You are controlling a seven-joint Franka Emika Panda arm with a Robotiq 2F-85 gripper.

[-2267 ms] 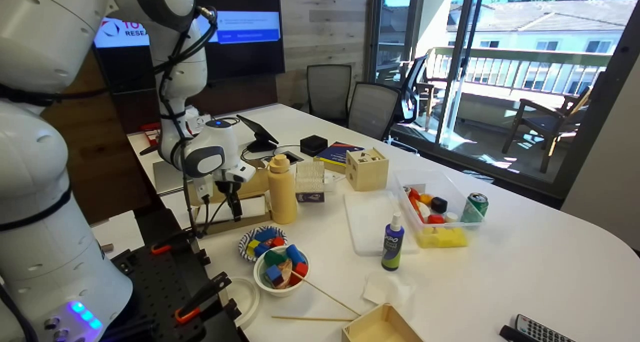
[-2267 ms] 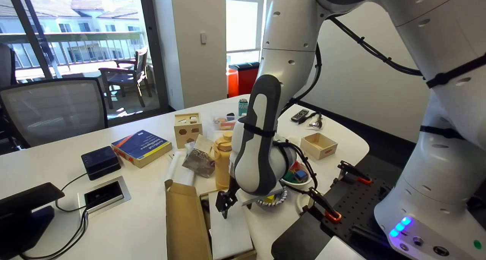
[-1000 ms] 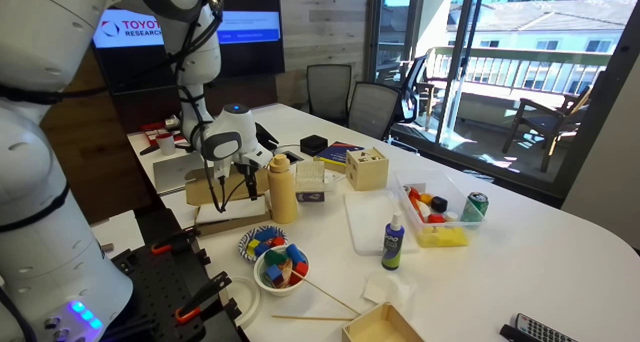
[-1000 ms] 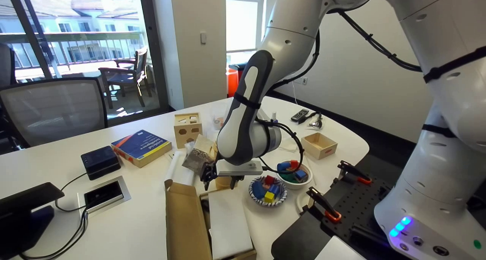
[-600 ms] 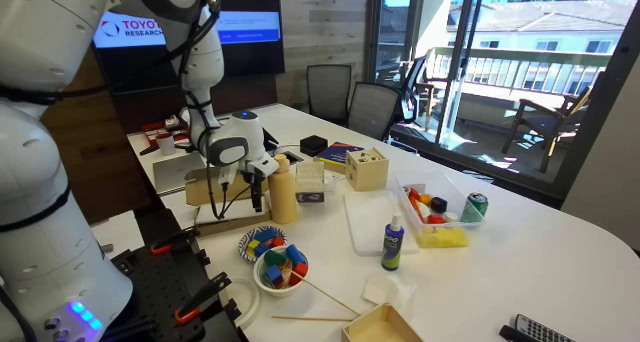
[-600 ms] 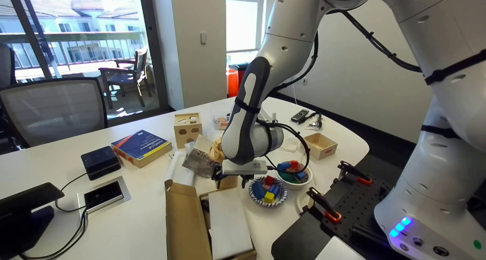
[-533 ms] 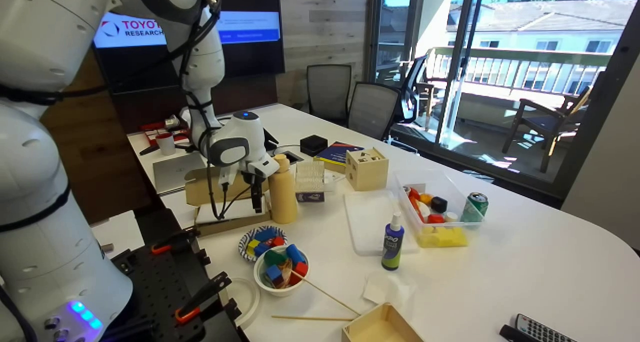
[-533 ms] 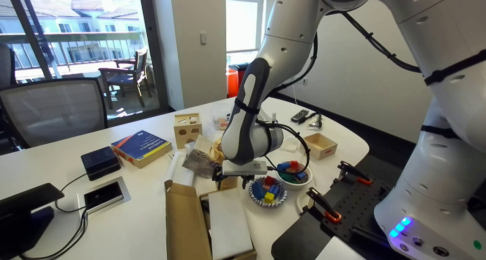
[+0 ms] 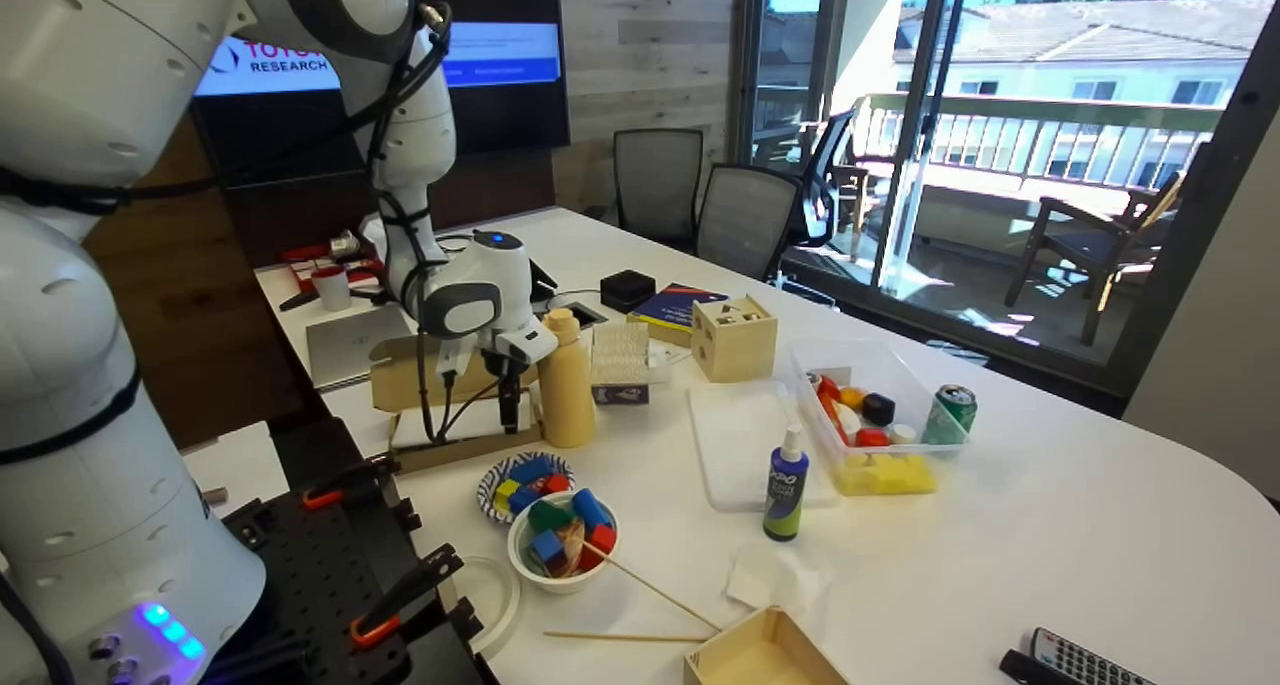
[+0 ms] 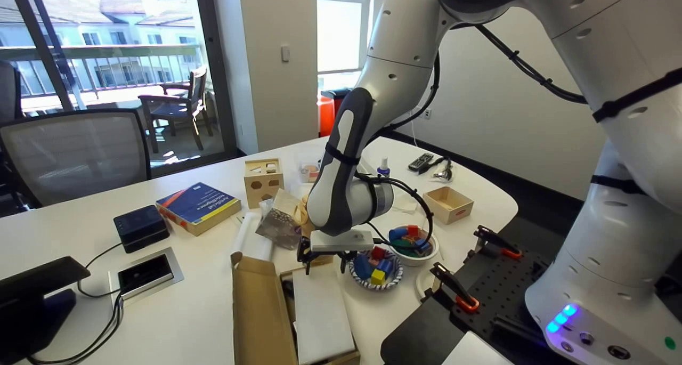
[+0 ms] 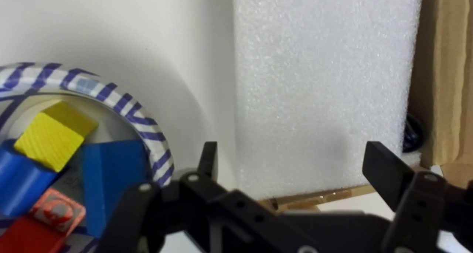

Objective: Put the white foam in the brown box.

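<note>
White foam (image 11: pixel 321 90) | in brown box (image 10: pixel 261 311) | end under parted pincer (image 11: pixel 291 149); contact unclear

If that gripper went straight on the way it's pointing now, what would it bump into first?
Probably the white foam: the gripper points down over one end of it, jaws open. One jaw may pass beside it, though; depth is hard to judge.

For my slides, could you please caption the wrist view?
Open gripper at one end of white foam, brown box showing at right, striped bowl of blocks at left.
</note>
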